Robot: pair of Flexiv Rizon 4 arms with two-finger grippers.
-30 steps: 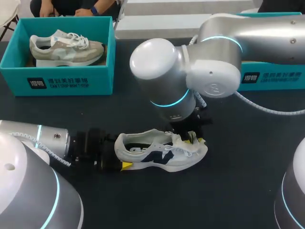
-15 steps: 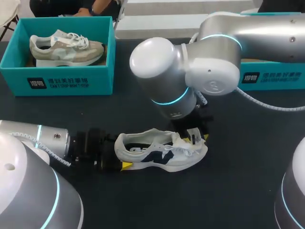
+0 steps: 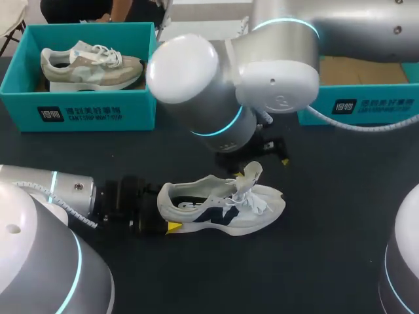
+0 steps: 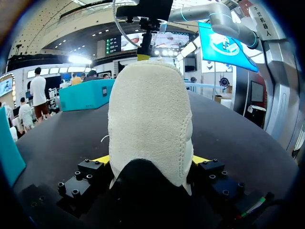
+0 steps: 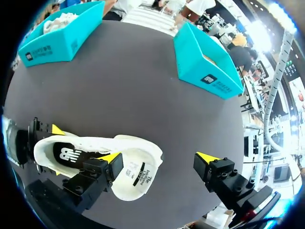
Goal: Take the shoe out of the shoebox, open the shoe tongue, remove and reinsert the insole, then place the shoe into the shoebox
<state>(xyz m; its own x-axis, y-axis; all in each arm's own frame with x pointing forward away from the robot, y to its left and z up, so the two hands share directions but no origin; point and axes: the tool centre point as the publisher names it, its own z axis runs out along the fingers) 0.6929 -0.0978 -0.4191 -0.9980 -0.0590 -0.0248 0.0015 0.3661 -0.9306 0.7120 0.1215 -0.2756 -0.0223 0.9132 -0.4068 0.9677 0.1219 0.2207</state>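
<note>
We are at a robot test bench: our left arm (image 3: 46,196) and right arm (image 3: 275,72) over a black table (image 3: 340,248) with teal shoeboxes (image 3: 85,111).

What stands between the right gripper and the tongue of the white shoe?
Nothing visible does. The open right gripper hangs just over the raised tongue, with no lace or other thing across the gap. The left gripper is shut on the heel of the white shoe.

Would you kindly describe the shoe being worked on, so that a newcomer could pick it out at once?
Start from the dark table: near its front, away from the teal cardboard shoebox at the back left, stands a white low-top sneaker, its heel clamped by the left gripper. Unlike the beige sneaker inside that box, it has a navy side mark and its tongue raised.
</note>
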